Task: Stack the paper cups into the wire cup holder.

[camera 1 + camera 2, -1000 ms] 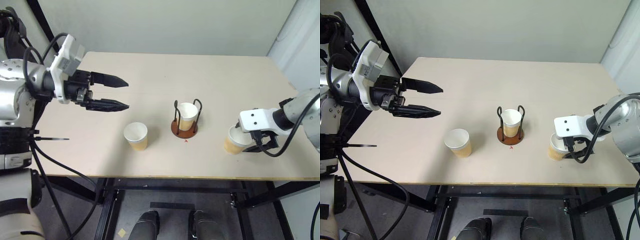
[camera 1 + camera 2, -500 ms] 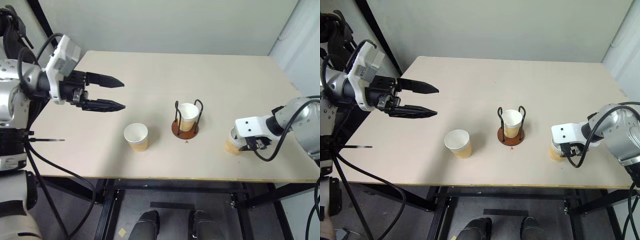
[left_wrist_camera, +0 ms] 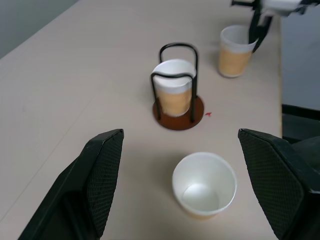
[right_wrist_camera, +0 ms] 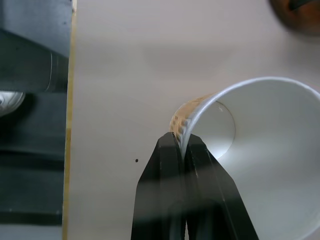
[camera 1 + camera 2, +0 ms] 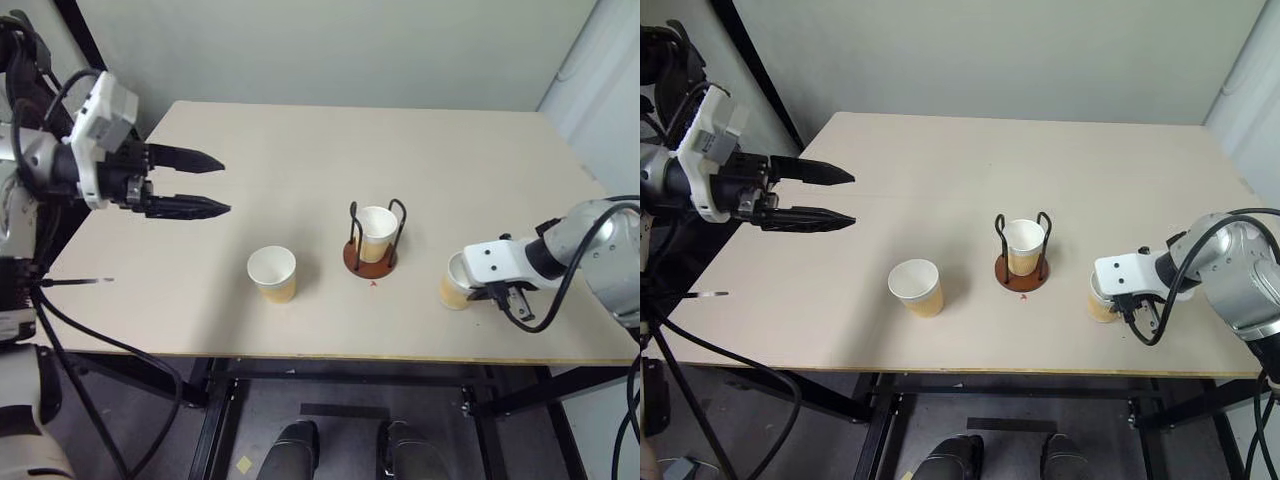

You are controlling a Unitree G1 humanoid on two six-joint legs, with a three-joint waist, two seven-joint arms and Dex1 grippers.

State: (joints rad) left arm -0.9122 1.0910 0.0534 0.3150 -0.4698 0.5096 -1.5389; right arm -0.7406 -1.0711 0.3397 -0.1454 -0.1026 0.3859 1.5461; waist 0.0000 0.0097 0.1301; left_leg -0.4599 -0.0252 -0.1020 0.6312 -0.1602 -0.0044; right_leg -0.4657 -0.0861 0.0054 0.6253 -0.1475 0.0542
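Because the right gripper pinched only the cup wall, lifting could crumple or drop it; the left gripper hung spread.

Left hand hangs level, fingers spread wide – right hand points down, fingers pinched together

You face a table. Near its middle stands the wire cup holder with one paper cup inside it. To its left, nearer the front edge, a second cup stands alone. To the holder's right, near the front edge, a third cup stands, its wall pinched by your right gripper. Your left gripper hovers over the table's left side, well apart from the cups.
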